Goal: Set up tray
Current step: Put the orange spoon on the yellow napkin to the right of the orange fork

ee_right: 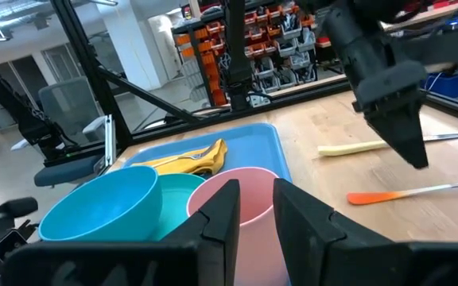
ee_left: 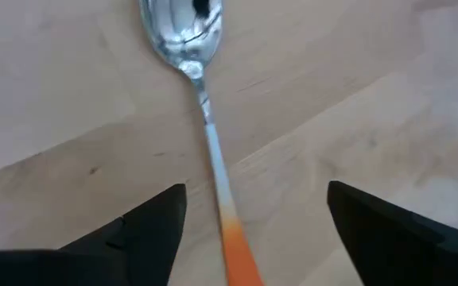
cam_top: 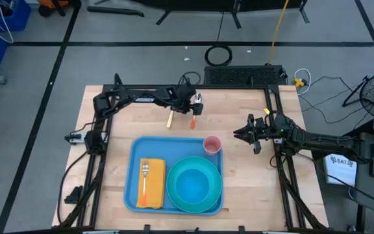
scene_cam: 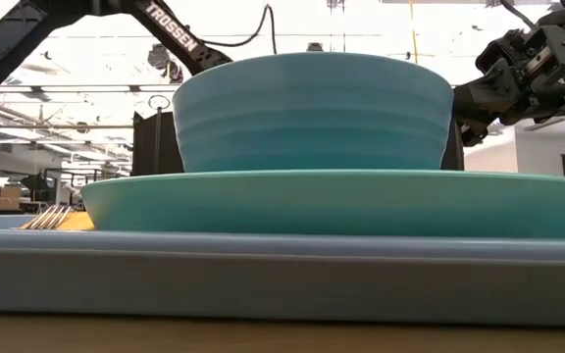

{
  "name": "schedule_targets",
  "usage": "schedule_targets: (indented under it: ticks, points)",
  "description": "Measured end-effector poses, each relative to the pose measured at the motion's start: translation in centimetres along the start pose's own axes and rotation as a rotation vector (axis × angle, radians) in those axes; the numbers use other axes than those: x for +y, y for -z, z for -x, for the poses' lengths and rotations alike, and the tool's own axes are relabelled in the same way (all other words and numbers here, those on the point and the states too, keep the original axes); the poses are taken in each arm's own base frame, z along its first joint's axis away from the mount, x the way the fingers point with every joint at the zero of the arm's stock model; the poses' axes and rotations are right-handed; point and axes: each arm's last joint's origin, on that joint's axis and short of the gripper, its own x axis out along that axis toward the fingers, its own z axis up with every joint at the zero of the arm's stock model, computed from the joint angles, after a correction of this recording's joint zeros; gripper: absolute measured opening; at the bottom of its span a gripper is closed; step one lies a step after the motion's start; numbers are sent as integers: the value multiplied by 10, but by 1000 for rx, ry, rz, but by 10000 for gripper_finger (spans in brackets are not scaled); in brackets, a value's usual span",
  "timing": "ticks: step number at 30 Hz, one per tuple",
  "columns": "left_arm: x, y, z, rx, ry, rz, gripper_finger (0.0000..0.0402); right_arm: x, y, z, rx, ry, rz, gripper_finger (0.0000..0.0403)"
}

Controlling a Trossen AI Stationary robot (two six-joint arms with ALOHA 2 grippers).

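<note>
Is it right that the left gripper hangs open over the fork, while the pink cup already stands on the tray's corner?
Not quite: the open left gripper hangs over a spoon, not the fork. The left wrist view shows the spoon's bowl and orange handle between the fingers. The fork lies on the yellow napkin in the tray. The pink cup does stand on the tray's corner.

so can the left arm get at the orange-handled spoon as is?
Probably yes. The left claw is open right over the spoon, whose handle runs between the fingers on bare table. The yellow-handled utensil lies apart, so nothing seems to block it.
</note>
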Motion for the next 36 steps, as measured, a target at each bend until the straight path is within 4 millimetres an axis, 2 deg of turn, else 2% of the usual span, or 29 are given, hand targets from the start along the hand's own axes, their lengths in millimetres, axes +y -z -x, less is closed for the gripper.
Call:
schedule_targets:
  ticks: [5, 17, 20, 25, 26, 36]
  points:
    - [-3, 6, -14, 4, 32, -10, 265, 0, 0, 0, -1, 1, 0, 68]
    - [-4, 6, -15, 9, 38, -3, 188, 0, 0, 0, 0, 1, 0, 68]
    - [-3, 6, -15, 15, 37, -1, 143, 0, 0, 0, -1, 1, 0, 68]
    - [-3, 8, -15, 42, 38, -29, 26, 0, 0, 0, -1, 1, 0, 68]
    - [-3, 9, -15, 47, 37, -38, 13, 0, 0, 0, 0, 1, -1, 68]
    - [-2, 10, -11, 107, 61, -67, 3, 0, 0, 0, -1, 1, -3, 68]
